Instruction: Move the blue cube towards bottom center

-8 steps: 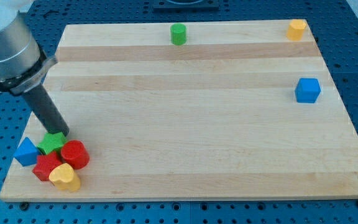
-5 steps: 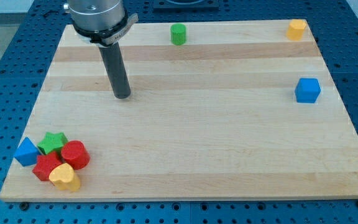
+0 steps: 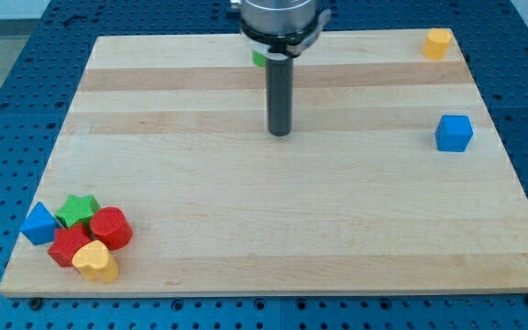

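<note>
The blue cube [image 3: 454, 133] sits near the board's [image 3: 337, 229] right edge, in its upper half. My tip [image 3: 280, 134] rests on bare wood well to the cube's left, touching no block; the arm carries no pincer. A green block [image 3: 258, 59] peeks out behind the rod.

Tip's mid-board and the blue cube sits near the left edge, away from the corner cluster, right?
Not quite: the camera view shows the blue cube near the view's right edge, not the left. My tip is mid-board, and the cube is away from the corner cluster.
</note>
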Action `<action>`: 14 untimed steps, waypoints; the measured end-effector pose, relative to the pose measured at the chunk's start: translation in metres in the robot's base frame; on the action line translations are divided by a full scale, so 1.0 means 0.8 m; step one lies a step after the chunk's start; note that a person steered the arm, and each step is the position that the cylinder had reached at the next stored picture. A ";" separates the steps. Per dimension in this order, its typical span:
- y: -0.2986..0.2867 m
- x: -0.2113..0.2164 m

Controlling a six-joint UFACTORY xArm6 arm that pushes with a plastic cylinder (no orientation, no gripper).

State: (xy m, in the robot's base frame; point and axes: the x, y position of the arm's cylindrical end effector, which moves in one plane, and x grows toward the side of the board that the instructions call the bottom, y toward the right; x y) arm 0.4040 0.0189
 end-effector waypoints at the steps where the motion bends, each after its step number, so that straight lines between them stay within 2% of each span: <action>1: 0.041 0.000; 3: 0.078 -0.004; 5: 0.175 -0.039; 14: 0.244 -0.041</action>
State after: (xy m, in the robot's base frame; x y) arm 0.3714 0.2142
